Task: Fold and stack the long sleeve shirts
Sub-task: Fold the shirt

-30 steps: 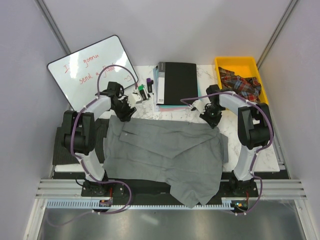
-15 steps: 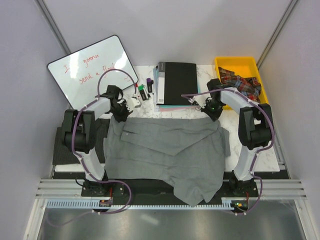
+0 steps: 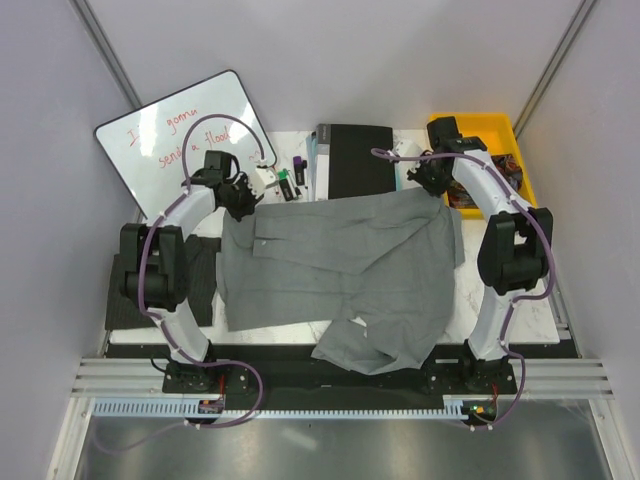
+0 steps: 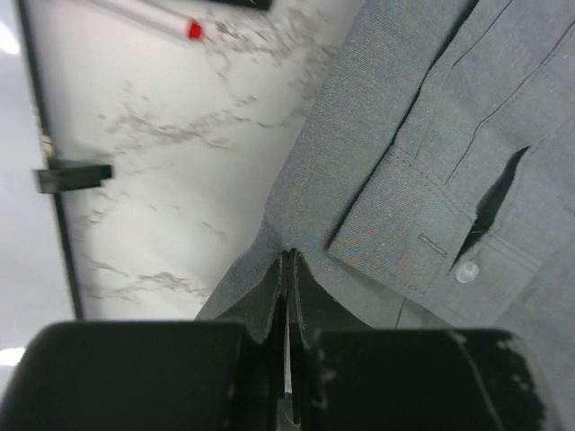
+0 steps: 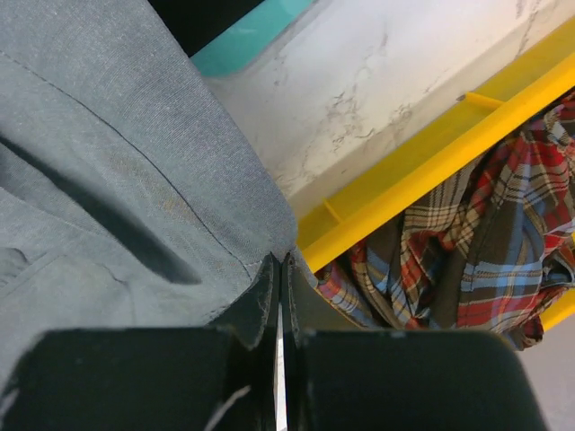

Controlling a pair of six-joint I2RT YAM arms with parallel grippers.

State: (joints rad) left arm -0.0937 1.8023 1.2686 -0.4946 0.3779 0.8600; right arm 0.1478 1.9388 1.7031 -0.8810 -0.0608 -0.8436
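Note:
A plain mid-grey long sleeve shirt (image 3: pixel 340 265) lies spread across the table, its near part hanging over the front edge. My left gripper (image 3: pixel 243 203) is shut on the shirt's far left corner; in the left wrist view the jaws (image 4: pixel 287 258) pinch the cloth edge beside a buttoned cuff (image 4: pixel 449 256). My right gripper (image 3: pixel 436 188) is shut on the far right corner, and the right wrist view shows the jaws (image 5: pixel 280 260) closed on the grey hem (image 5: pixel 180 197). The far edge of the shirt is held up between both grippers.
A black book with a teal edge (image 3: pixel 355 160) lies just beyond the shirt's far edge. Further things: a whiteboard (image 3: pixel 185 135) at the far left, markers (image 3: pixel 285 182) beside it, and a yellow bin (image 3: pixel 470 125) with plaid cloth (image 3: pixel 508 172) at the far right.
Both grippers shut on the shirt's far corners and drew them up and toward the far side. The shirt slid away from me and now overlaps the book's near edge.

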